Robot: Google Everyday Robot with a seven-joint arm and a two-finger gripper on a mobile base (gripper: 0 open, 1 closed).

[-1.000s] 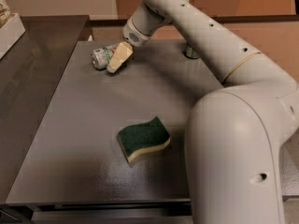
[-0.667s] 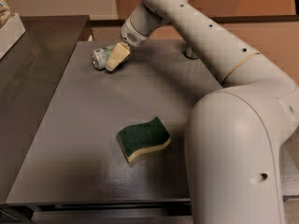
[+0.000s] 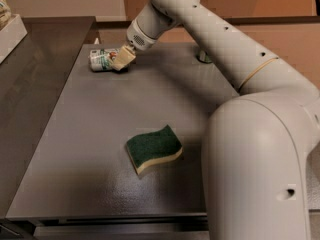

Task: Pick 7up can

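The 7up can (image 3: 102,60), silver-white with green and red markings, lies on its side at the far left of the grey table (image 3: 90,134). My gripper (image 3: 122,59) is down at the can's right end, touching or overlapping it in this view. The arm reaches in from the right across the back of the table. The can's right end is hidden behind the gripper.
A green and yellow sponge (image 3: 152,148) lies in the middle front of the table. A small green can sits at the back right. A dark counter (image 3: 35,59) adjoins on the left with a white box (image 3: 10,31) on it. My arm's large body fills the right side.
My gripper has shifted slightly left against the can. The can now shows more of its side and sits a little further left.
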